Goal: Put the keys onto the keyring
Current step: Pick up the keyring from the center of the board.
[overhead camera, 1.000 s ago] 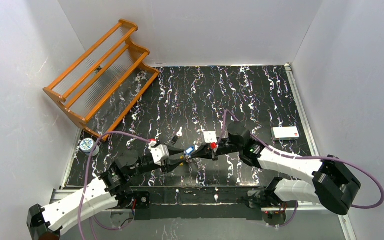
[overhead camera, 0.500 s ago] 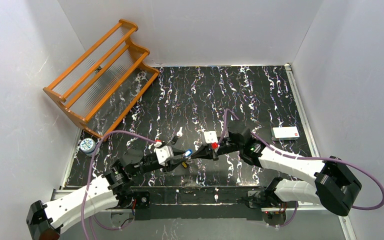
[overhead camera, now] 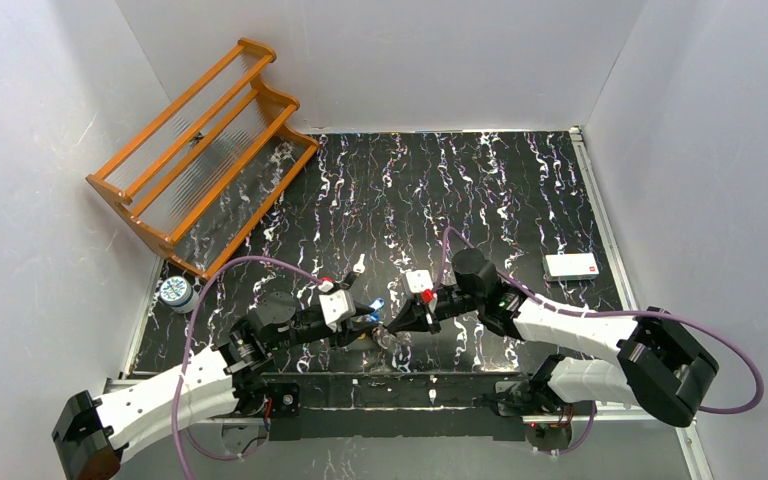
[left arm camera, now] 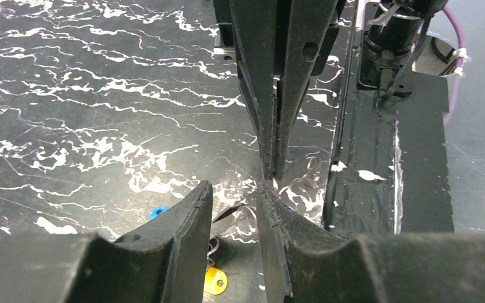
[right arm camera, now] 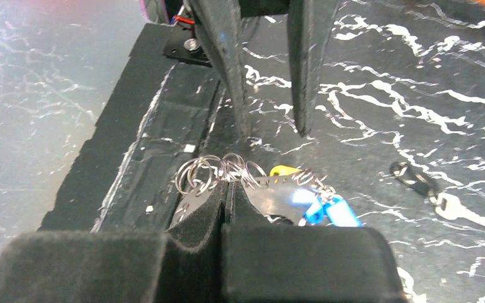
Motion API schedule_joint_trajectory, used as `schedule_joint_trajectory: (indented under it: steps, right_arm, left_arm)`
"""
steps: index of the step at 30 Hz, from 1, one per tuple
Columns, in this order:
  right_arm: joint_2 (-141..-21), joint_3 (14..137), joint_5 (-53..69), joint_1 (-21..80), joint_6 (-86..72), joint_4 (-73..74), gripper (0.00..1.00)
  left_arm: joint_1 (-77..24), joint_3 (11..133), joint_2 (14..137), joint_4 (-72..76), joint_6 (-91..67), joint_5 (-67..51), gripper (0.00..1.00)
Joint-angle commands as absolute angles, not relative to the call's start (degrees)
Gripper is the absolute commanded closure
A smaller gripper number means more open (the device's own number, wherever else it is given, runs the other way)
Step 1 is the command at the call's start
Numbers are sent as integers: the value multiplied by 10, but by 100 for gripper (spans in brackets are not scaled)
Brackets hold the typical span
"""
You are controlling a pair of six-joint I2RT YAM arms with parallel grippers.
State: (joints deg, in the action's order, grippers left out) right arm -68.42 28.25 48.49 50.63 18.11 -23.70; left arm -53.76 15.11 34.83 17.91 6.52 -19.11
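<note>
Now, compared with a second ago, both arms have come lower above the near edge of the counter [overhead camera: 480,190], and the two tips still almost meet over the bunch. I take this as the start of the threading step and not yet a key going on. On the left, my left end effector [right arm camera: 273,129] has its jaws partly apart and, from the right wrist view, nothing is between its tips. In the left wrist view a thin metal strip shows in the gap, but I cannot tell if it touches a pad. In the middle the keyring [right arm camera: 209,170] hangs from my right end effector, a small coil of silver wire loops, just beside the black tape strip. The keys [right arm camera: 319,205] already on it spread from it, a gold one [right arm camera: 282,170] and blue ones. The long axis of the bunch runs across both tips, loops toward the near edge and blue heads toward the far side. On the right, my right end effector [right arm camera: 225,192] is fully closed and seems to pinch the keyring at its loops. Further back one loose key [right arm camera: 445,207] lies flat and well apart, its black head toward the bunch and its blade pointing away.
</note>
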Motion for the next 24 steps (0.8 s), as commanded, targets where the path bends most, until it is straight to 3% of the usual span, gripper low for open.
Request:
schedule_joint_trajectory:
  steps: [1, 24]
  right_arm:
    - [-687, 260, 501, 505, 142, -267, 99]
    - [-694, 265, 489, 505, 87, -278, 99]
  left_arm:
    - [-539, 137, 334, 194, 45, -210, 69]
    - [-540, 136, 427, 246, 4, -282, 70]
